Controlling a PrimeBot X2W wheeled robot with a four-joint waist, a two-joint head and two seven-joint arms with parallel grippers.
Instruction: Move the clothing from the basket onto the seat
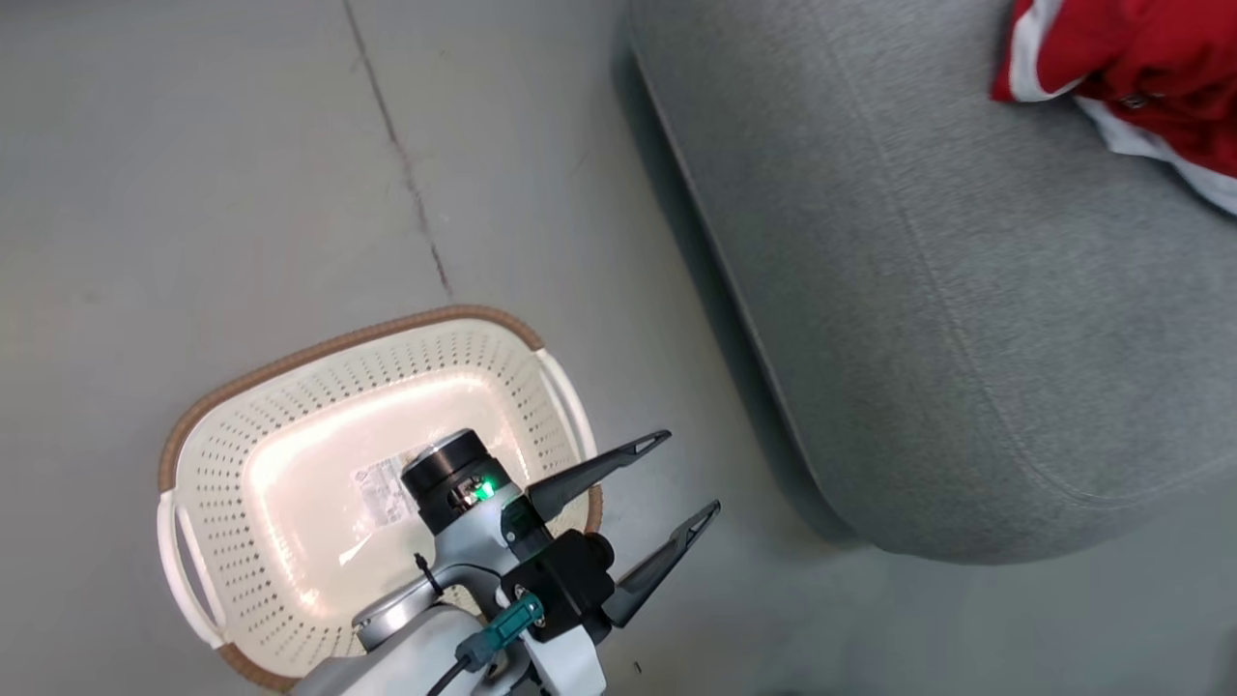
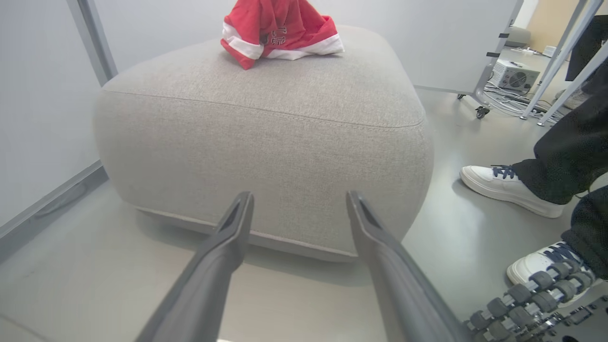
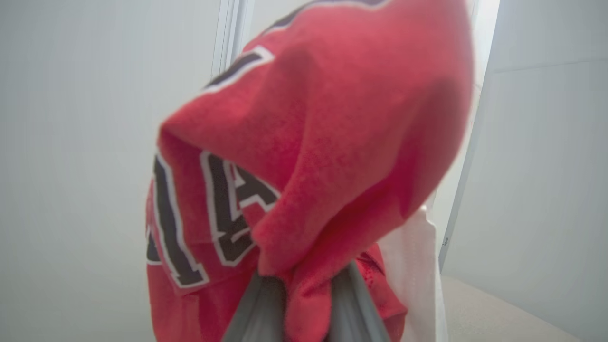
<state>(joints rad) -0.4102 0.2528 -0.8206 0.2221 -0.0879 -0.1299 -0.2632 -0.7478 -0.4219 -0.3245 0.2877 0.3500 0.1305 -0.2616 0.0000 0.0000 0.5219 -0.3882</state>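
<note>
The cream basket (image 1: 319, 350) stands on the floor at lower left; only a label shows inside it. My left gripper (image 1: 692, 471) hovers open and empty just past its right rim, pointing at the grey seat (image 1: 918, 290). In the left wrist view its fingers (image 2: 299, 195) frame the seat (image 2: 266, 142), where red clothing (image 2: 280, 28) with white trim is heaped. That clothing (image 1: 1150, 68) lies at the head view's top right. My right gripper (image 3: 306, 304) is shut on a red garment (image 3: 332, 118) with black-and-white lettering, which drapes over its fingers.
A person's white shoes (image 2: 503, 187) and dark trousers stand right of the seat. Metal frame legs on casters (image 2: 480, 110), cables and a white box (image 2: 515, 73) are behind them. A pale wall (image 2: 42, 118) runs along the seat's left. A crack (image 1: 406, 164) crosses the grey floor.
</note>
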